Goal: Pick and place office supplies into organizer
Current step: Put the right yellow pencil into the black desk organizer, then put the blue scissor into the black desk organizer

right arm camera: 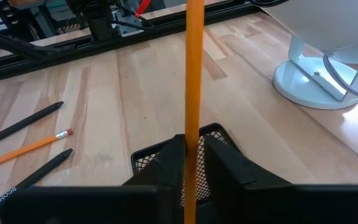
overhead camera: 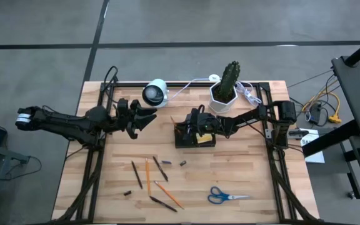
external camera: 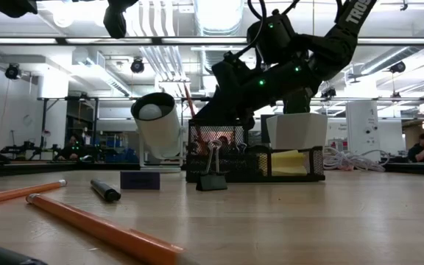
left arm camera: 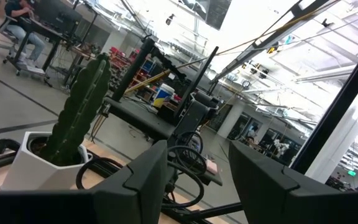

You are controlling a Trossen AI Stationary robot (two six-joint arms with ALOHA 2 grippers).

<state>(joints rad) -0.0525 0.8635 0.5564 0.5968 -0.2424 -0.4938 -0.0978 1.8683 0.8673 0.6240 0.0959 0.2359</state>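
The black organizer [overhead camera: 195, 136] stands mid-table with a yellow sticky-note pad [overhead camera: 205, 139] in it. My right gripper [right arm camera: 192, 163] reaches over it from the table's right, shut on an orange pencil [right arm camera: 194, 74] that stands in the mesh compartment [right arm camera: 213, 134]. Loose pencils and pens [overhead camera: 147, 176] and small dark stubs [overhead camera: 183, 164] lie on the wood nearer the front. Blue-handled scissors [overhead camera: 228, 197] lie at the front right. My left gripper [left arm camera: 197, 186] hangs open and raised left of the organizer [overhead camera: 144, 119], with nothing between its fingers. My right gripper pinches the orange pencil's shaft [right arm camera: 192, 146] between its two fingers [right arm camera: 169, 165], which lie across it. They come from the table's right, slanting down. The pencil stands nearly upright, and its lower end goes down into the organizer's mesh compartment, hidden behind the fingers.
A white hexagonal pot with a cactus [overhead camera: 225, 94] and a white round lamp [overhead camera: 155, 92] stand behind the organizer, with white cables [overhead camera: 249, 94] beside the pot. A black binder clip [external camera: 212, 178] sits at the organizer's front. Black frame rails [overhead camera: 92, 169] run along both table sides.
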